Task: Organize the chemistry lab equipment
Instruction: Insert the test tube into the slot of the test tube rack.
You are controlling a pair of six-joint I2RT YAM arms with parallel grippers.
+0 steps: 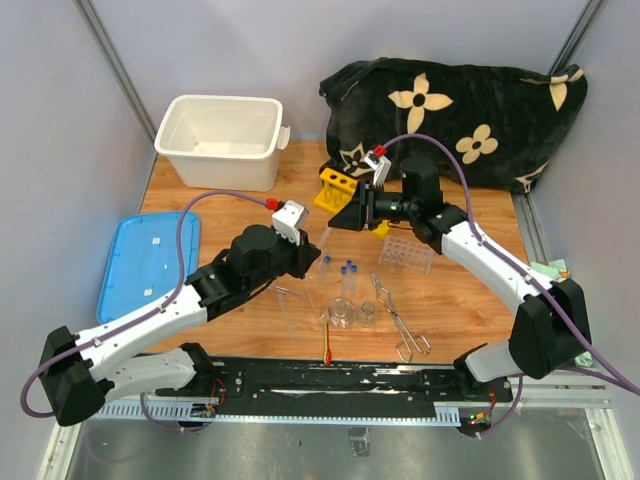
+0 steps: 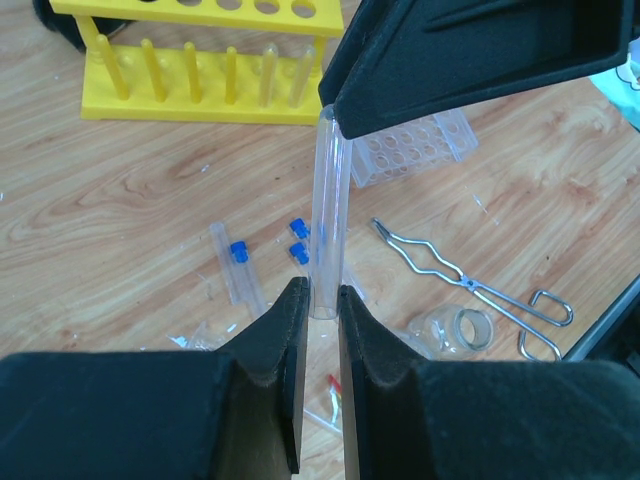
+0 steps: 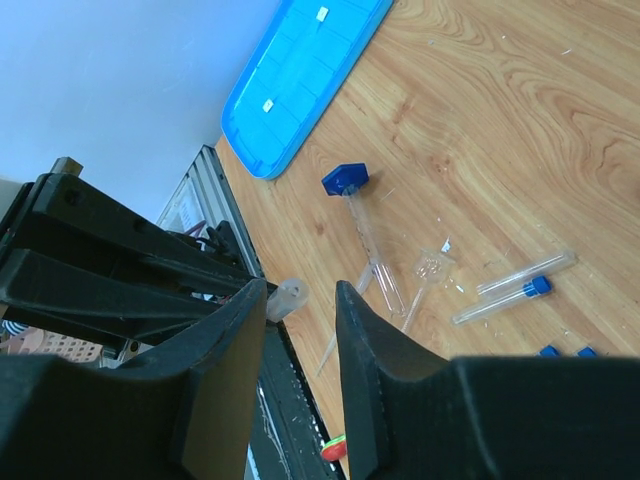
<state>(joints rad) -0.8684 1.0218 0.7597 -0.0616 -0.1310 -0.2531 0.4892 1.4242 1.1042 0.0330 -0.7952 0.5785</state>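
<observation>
Pinching a clear tube point(image 2: 328, 215) mid-air, left jaws shut; right jaws half-open round its far end

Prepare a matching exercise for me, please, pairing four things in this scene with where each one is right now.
Things:
1. clear tube
2. metal tongs
3. yellow rack
4. blue lid

Places:
A. lying flat at the left edge of the wooden tabletop
B. standing next to the black flowered cloth
C. clamped between the fingers of the left gripper
D. lying flat on the near side of the clear plastic rack

Pairs: 1-C, 2-D, 3-B, 4-A
</observation>
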